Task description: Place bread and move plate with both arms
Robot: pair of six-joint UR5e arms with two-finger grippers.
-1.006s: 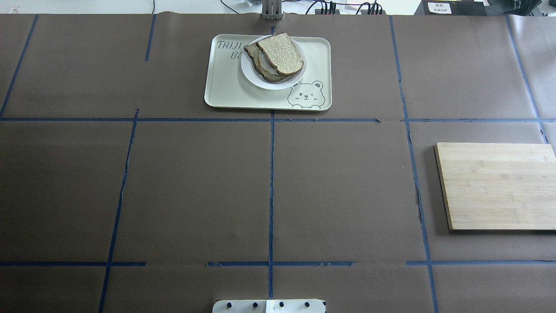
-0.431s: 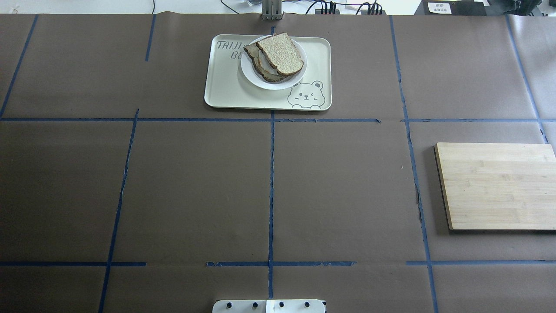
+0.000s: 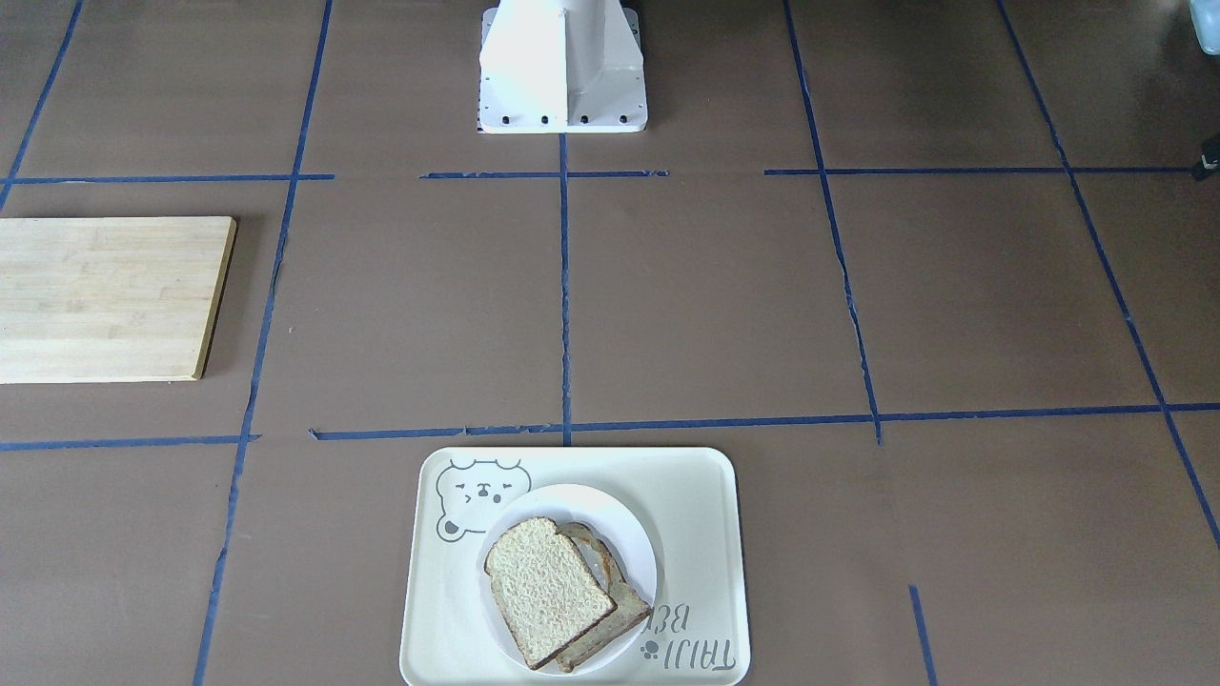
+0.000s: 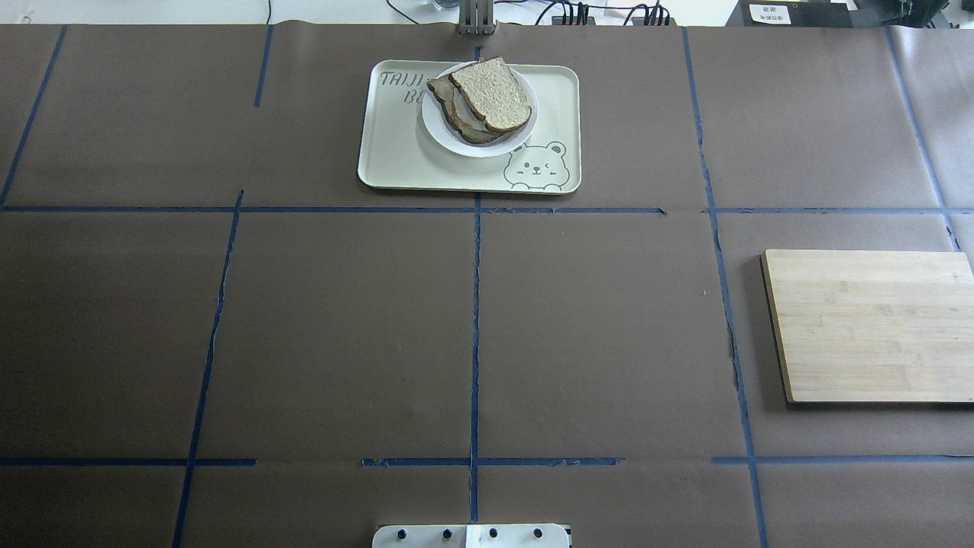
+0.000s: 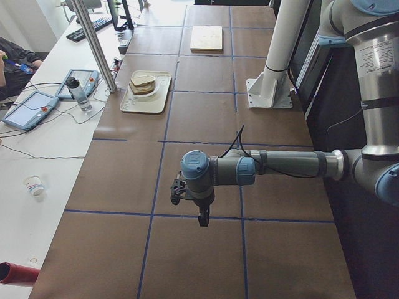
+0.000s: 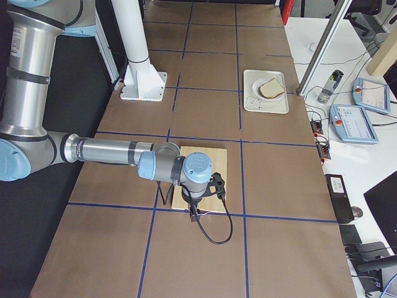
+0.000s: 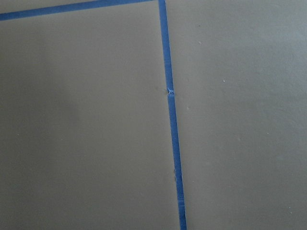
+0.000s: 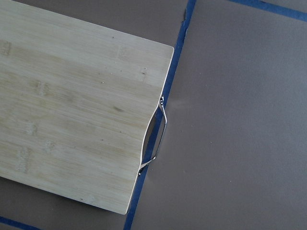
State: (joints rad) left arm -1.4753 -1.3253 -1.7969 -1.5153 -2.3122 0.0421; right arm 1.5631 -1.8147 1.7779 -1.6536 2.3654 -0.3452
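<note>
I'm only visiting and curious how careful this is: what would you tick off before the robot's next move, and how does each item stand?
1. Bread lies topmost on the plate: ok.
2. Plate sits inside the tray: ok.
3. Left arm and right arm away from tray: ok.
4. Left tool, right tool open: cannot tell.
5. Cutting board flat: ok.

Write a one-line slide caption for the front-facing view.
Bread atop a second slice on the white plate, which sits on a bear-print tray; wooden board off to one side.

Silver-grey tubular arms (image 5: 293, 164), light-blue joint caps (image 5: 195, 164), black cable (image 6: 216, 243), white base (image 3: 562, 67)
</note>
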